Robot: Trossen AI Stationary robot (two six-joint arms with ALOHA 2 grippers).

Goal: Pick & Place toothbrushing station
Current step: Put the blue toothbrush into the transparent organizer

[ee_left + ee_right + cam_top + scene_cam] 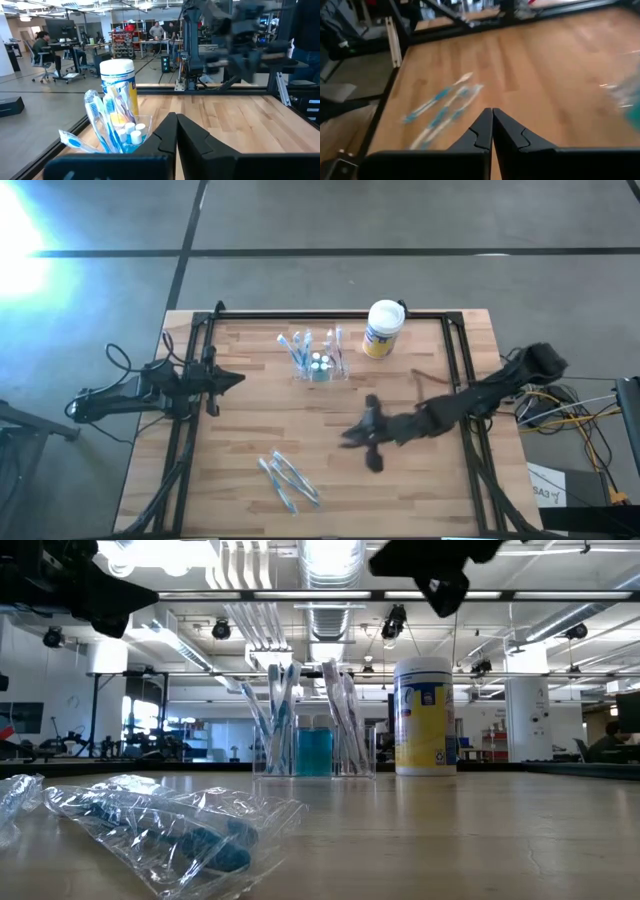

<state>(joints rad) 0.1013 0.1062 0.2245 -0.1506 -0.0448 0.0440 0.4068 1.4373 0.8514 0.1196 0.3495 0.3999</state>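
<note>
Reaching over mid-bench, we see the right claw (362,438) pinched shut and empty; the toothbrushing station (319,363) stands untouched near the bench's far edge. Next, we judge, open and approach.

A light wooden table (420,480) with a black frame along its edges carries everything. The clear toothbrushing station (320,362), with toothbrushes standing in it, sits on the table near its far edge; the white canister (382,329) with a yellow-blue label stands just beside the station, and the wrapped toothbrushes (288,480) lie flat well apart from the station, near the table's front edge.
</note>
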